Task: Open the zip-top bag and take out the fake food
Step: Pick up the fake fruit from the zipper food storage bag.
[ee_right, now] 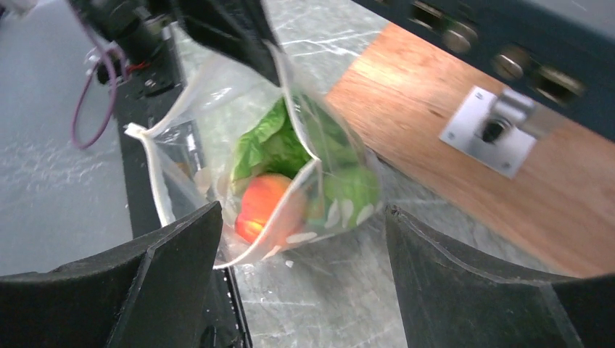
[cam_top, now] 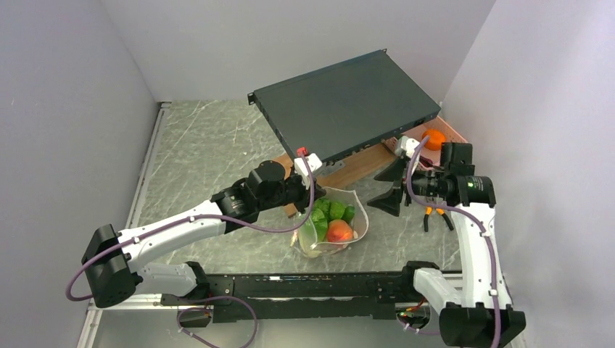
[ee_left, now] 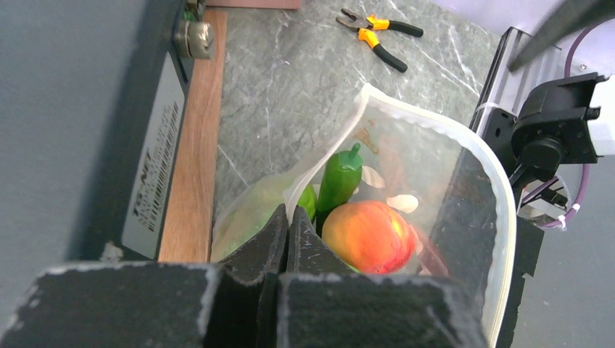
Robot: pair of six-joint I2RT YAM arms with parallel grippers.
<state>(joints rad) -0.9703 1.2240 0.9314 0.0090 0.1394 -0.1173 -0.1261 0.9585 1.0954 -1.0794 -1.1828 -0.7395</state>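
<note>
From above, the clear bag (cam_top: 341, 210) is seen on the table (cam_top: 210, 152), between the two arms and just in front of a wooden board (cam_top: 355, 168) that lies under the front edge of a tilted, flat dark box (cam_top: 348, 105). The bag's mouth is gaping upward, and the fake food (cam_top: 335, 221) is seen inside it: an orange-red peach (cam_top: 339, 230) and green pieces. The bag's left rim is clamped by the left fingers (cam_top: 310, 197), while the right fingers (cam_top: 384, 203) are held wide apart just beside the bag's right side, with nothing gripped. Pliers (cam_top: 435, 216) are lying on the table further right. In the left wrist view, the left fingers (ee_left: 270, 239) are pressed together on the edge of the bag (ee_left: 464, 196); the peach (ee_left: 370, 235) and a green pepper (ee_left: 339, 177) are seen through the plastic. In the right wrist view, the right fingers (ee_right: 174, 264) are spread and kept apart from the bag (ee_right: 181, 116), in which the peach (ee_right: 265, 203) is lying beside a leafy green piece (ee_right: 265, 145).
</note>
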